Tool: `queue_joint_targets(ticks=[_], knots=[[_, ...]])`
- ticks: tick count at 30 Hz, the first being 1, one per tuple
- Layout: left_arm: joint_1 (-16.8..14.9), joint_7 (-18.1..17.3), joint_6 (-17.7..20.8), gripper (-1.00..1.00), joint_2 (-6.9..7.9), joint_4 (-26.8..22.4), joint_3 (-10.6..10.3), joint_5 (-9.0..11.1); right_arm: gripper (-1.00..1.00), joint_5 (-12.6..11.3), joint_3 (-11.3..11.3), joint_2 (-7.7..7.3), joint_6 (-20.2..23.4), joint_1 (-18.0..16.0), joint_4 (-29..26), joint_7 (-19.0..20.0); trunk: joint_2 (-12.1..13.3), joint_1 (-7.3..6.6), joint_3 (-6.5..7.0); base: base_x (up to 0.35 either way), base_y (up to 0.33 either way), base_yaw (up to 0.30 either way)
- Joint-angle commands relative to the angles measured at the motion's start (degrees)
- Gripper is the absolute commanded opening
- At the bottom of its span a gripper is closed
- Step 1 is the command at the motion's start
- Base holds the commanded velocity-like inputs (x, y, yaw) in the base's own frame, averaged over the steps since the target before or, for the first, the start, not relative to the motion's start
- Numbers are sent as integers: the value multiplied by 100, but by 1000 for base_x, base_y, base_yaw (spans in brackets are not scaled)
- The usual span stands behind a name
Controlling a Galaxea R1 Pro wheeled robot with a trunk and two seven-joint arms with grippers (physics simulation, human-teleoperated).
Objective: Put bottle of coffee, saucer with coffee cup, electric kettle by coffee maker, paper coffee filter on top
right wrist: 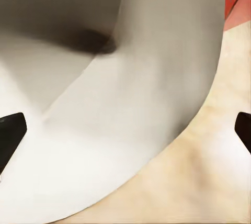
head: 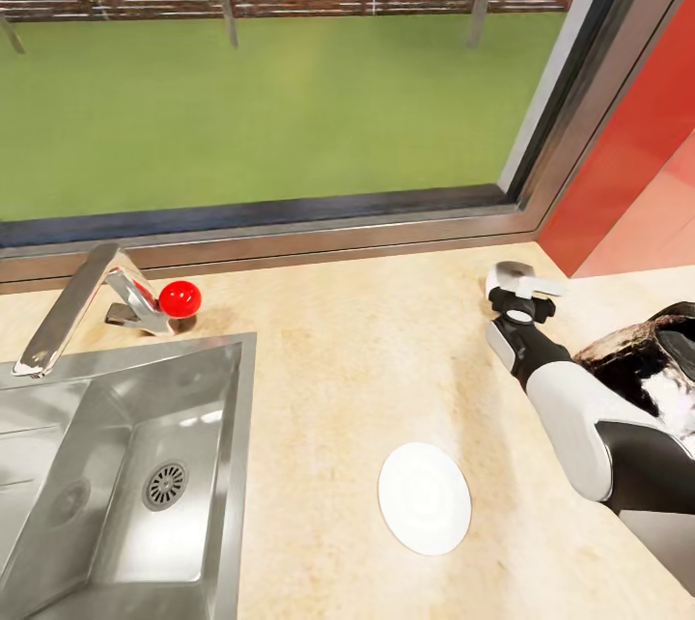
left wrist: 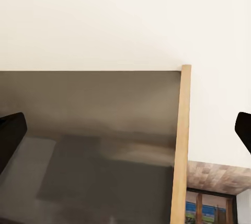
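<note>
Saucer (head: 425, 498) sits alone on the worktop (head: 367, 350) right of the sink (head: 116, 475) (cup, kettle, filter, coffee all left), both arms' fingers apart, empty.

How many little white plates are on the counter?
1. The saucer lies flat on the beige countertop, right of the sink and left of the robot's right arm. More could be outside the picture.

Bright daylight from window (head: 290, 70); wrist views soft, perhaps defocused.
</note>
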Motion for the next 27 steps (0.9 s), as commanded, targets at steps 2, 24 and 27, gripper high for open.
queue_joint_targets(ticks=[2, 24, 27], knots=[[-3, 7, -34, 100, 0, 11, -1, 18, 100, -59, -69, 2, -34, -1, 19, 0, -7, 4, -8, 0, 0, 0], [-3, 7, -35, 100, 0, 11, -1, 18, 100, -58, -91, 9, -54, -1, 19, 6, -7, 4, -8, 0, 0, 0], [-3, 7, -34, 100, 0, 11, -1, 20, 100, -58, -91, 6, -54, -1, 19, 8, -7, 4, -8, 0, 0, 0]])
